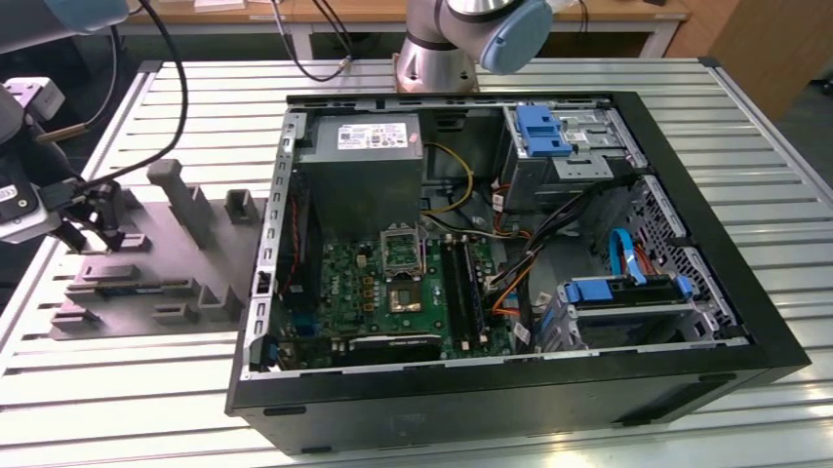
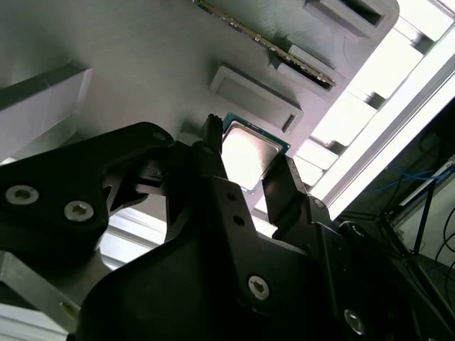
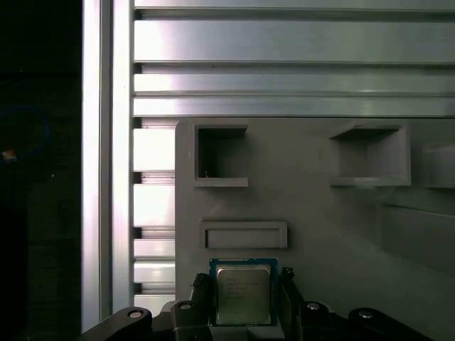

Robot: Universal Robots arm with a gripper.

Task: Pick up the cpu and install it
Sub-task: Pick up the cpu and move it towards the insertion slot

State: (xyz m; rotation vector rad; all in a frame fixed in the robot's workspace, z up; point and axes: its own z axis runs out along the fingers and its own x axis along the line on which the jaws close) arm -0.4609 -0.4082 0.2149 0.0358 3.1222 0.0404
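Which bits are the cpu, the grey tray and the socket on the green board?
cpu [image 3: 243, 295]: first wrist view, middle of its silvery top.
grey tray [image 1: 170, 244]: exterior view, bare flat surface.
socket [image 1: 402, 250]: exterior view, middle of the metal-framed square.

both wrist views, close, share cpu [image 3: 243, 293] [image 2: 249, 155]

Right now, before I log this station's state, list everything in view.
cpu: one, silvery-grey, at the tray.
tray: one, grey, at the exterior view's left of the case.
computer case: one, black, open, on the table.
circuit board: one, green, inside the case.
drive brackets: two, blue, inside the case.
table: one, silver slats, under everything.
arm: one, grey, base beyond the case.
gripper: one, black, shut on the cpu.
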